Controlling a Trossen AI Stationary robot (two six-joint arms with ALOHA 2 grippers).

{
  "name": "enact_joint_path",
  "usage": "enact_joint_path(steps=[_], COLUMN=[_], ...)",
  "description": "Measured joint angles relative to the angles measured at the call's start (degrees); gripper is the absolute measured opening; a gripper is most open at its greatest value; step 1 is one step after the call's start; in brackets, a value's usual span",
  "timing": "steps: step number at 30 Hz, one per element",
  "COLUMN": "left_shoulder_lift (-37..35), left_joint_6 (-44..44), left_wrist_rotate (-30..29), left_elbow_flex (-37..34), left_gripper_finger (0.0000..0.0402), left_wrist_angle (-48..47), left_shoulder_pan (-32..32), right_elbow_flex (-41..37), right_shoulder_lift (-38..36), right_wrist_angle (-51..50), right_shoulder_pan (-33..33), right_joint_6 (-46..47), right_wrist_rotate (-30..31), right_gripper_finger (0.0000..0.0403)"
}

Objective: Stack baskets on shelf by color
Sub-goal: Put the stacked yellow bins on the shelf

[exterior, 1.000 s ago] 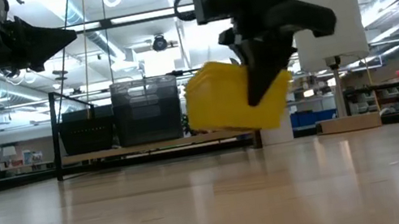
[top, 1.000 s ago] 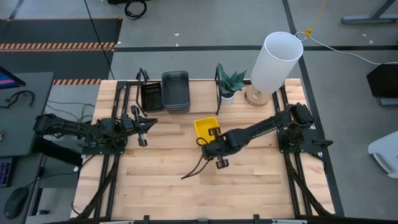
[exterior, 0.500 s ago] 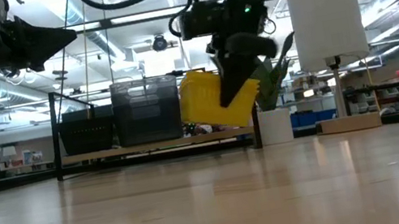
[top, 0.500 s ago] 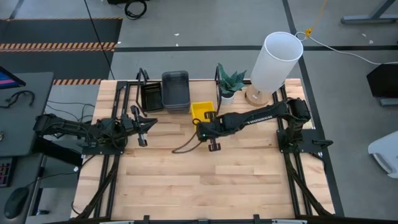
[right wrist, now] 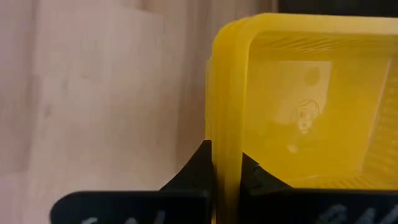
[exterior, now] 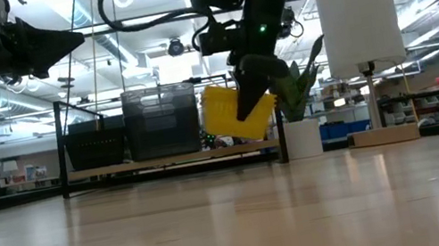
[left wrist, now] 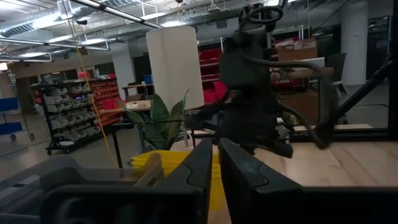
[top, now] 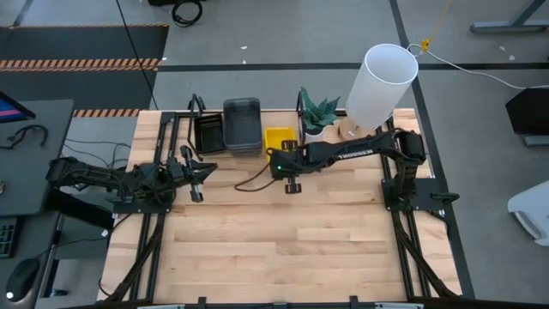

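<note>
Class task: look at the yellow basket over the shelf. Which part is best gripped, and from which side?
Grip the rim wall of the yellow basket: it is thin and upright, so two fingers fit either side, as the right hand shows. Come from the open table side, since grey baskets and a plant flank it.

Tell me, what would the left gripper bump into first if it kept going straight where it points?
Probably the right arm. The left gripper, fingers together, points across the table toward it, with a yellow basket lower down. Depth is hard to judge, so it might pass just beside them.
</note>
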Motion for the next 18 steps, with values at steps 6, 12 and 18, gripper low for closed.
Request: enact_joint_path(steps=[6,12,18], left_shoulder_lift=[0.0,0.0,0.0], left_joint_6=[0.0,0.0,0.0], left_wrist_rotate=[0.0,0.0,0.0], left_elbow_flex=[0.0,0.0,0.0], left_gripper_finger=[0.0031,0.0034,0.004], left_wrist_angle=[0.0,0.0,0.0], left_shoulder_pan=[0.0,0.0,0.0], right_elbow_flex=[0.0,0.0,0.0], right_shoulder_lift=[0.0,0.0,0.0], right_wrist_angle=[3.2,4.5,5.3], right_shoulder_pan=[-3.3,-4.8,-4.8], right_joint_6=[-1.7,-3.5,-3.9], right_wrist_rotate=[0.2,0.7,3.0], right_gripper_finger=[0.0016,0.0018,0.0021])
